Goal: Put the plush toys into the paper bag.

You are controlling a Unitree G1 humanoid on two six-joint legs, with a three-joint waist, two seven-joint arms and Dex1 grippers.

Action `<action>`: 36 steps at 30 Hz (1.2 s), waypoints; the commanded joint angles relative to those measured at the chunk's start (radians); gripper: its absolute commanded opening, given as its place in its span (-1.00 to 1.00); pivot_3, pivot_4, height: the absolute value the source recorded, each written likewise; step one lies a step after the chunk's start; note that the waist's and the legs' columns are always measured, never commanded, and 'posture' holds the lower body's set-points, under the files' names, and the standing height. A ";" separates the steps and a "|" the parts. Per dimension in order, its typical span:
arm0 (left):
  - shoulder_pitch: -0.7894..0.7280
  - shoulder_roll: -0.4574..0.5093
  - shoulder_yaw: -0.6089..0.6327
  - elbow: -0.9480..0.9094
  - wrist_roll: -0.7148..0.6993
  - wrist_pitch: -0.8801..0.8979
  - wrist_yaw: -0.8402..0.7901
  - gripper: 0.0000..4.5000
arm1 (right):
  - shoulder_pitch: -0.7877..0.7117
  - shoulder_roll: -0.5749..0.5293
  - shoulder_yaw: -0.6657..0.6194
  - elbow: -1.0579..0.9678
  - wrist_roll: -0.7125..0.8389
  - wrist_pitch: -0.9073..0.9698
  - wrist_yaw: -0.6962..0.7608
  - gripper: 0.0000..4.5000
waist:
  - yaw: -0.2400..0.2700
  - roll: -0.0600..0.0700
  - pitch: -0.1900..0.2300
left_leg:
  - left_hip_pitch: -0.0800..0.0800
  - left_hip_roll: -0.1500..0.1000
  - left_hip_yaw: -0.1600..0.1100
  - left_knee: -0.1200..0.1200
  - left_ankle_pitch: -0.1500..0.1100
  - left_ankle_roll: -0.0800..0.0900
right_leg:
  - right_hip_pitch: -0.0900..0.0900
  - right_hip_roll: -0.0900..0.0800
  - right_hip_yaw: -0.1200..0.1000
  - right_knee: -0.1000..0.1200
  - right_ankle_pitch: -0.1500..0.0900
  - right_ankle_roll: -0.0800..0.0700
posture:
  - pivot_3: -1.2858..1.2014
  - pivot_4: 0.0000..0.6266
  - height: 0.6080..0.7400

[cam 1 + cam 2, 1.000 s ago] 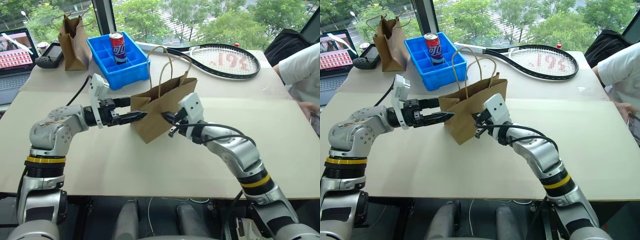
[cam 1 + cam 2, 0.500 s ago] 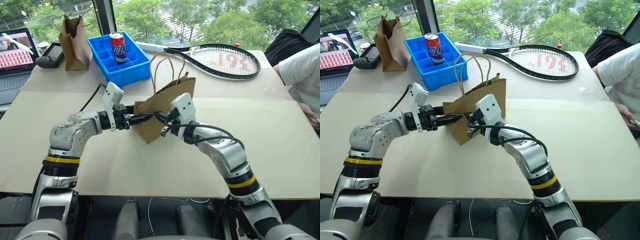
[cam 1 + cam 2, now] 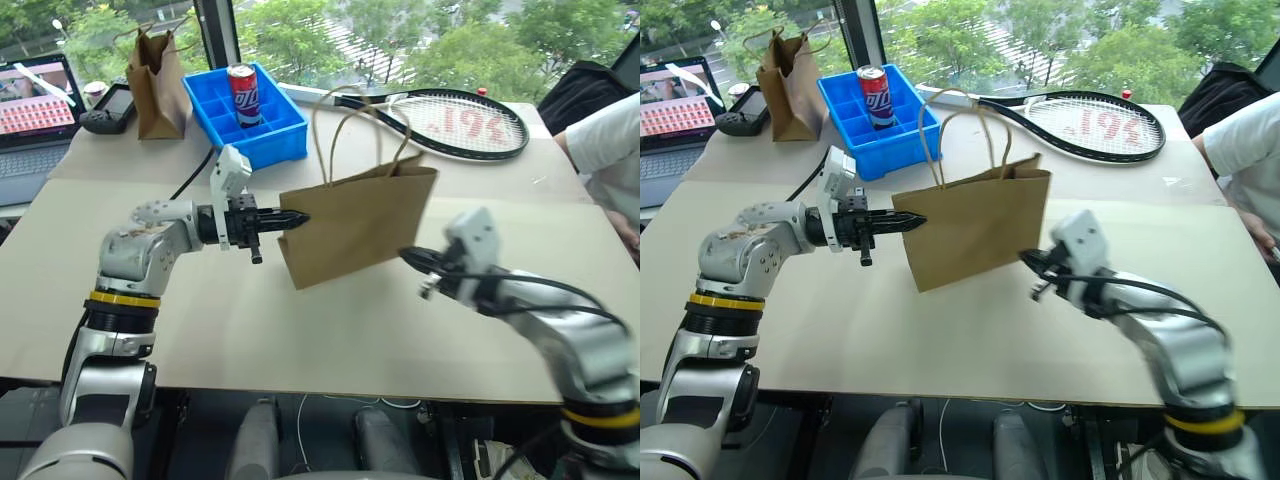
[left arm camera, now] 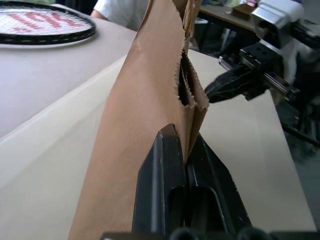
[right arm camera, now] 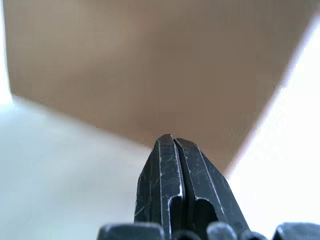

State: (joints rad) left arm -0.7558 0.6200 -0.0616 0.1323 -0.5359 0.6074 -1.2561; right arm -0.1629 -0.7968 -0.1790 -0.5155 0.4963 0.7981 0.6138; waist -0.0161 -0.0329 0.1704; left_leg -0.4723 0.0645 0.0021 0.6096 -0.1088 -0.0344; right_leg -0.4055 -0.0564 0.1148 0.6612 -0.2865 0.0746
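I'm on a bag-prep step, not loading yet. Table (image 3: pixel 200 330) spans most of the frame in the eye views. The bag (image 3: pixel 360 225) stands mid-frame, tilted, handles up, its lower corner on the table. No plush toys in sight on the table, and I can't tell if any are inside the bag.

L gripper (image 3: pixel 290 216), center-left, is pinched tight on the bag's side edge near the top; the wrist view shows the paper fold caught between both fingers (image 4: pixel 162 165). R gripper (image 3: pixel 412 258), right of center, has its fingers pressed together w/ nothing in them, just beside the bag's lower right edge, not touching as far as I can tell.

Other stuff, upper part of frame: racket (image 3: pixel 450 118) upper right, blue tray (image 3: pixel 285 135) upper left-center w/ a can (image 3: pixel 241 95) in it, a narrower bag (image 3: pixel 160 75) at upper left, laptop (image 3: pixel 30 110) at far left edge. Person's sleeve (image 3: pixel 605 140) at right edge.

Next, I reckon: open L and let go of the bag, get the mouth spread wide (R needs to part its fingers and catch the opposite rim), set the bag square, then find the toys. Mouth looks nearly flat now, so a toy wouldn't drop in.
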 commanded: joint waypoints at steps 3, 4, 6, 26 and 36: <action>-0.013 0.049 -0.033 -0.025 -0.012 -0.064 -0.202 -0.99 | 0.096 -0.097 -0.150 -0.023 0.010 -0.037 0.101 -1.00 | -0.007 0.000 0.000 | 0.003 0.001 0.000 0.000 0.000 0.000 | 0.002 0.000 0.000 0.000 0.000 0.000 | 0.03 -0.52 1.00; -0.009 0.054 -0.037 -0.025 -0.007 -0.072 -0.218 -0.99 | 0.111 -0.103 -0.160 -0.022 0.007 -0.041 0.110 -1.00 | -0.007 0.000 0.000 | 0.004 0.001 0.000 0.000 0.000 0.000 | 0.002 0.000 0.000 0.001 0.000 0.000 | 0.03 -0.52 1.00; 0.002 0.063 -0.045 -0.027 0.007 -0.098 -0.251 -0.99 | 0.132 -0.108 -0.181 -0.021 0.008 -0.046 0.121 -1.00 | -0.011 0.000 0.000 | 0.004 0.001 0.000 0.001 0.000 0.000 | 0.002 0.001 0.001 0.001 0.000 0.000 | 0.03 -0.52 1.00; 0.122 0.158 0.034 -0.106 -0.066 0.056 -0.234 0.55 | 0.175 -0.132 -0.264 -0.005 0.046 -0.074 0.216 -1.00 | -0.013 0.000 0.000 | 0.003 0.001 0.000 0.002 0.000 0.000 | 0.002 0.000 0.001 0.001 0.000 0.000 | 0.03 -0.52 1.00; 0.415 0.280 0.282 -0.184 -0.038 0.037 -0.035 0.94 | 0.346 0.048 -0.412 -0.012 0.070 -0.291 0.253 -1.00 | -0.028 0.000 0.000 | 0.010 0.001 0.000 0.000 0.000 0.000 | 0.007 0.000 0.001 0.001 -0.001 0.000 | 0.03 -0.52 1.00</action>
State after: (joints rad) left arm -0.3771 0.8720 0.1766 0.0077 -0.5622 0.6534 -1.2940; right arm 0.1905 -0.7623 -0.5363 -0.5098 0.5531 0.5616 0.8824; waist -0.0439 -0.0329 0.1704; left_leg -0.4623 0.0655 0.0026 0.6093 -0.1089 -0.0346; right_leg -0.3985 -0.0564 0.1159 0.6625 -0.2878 0.0749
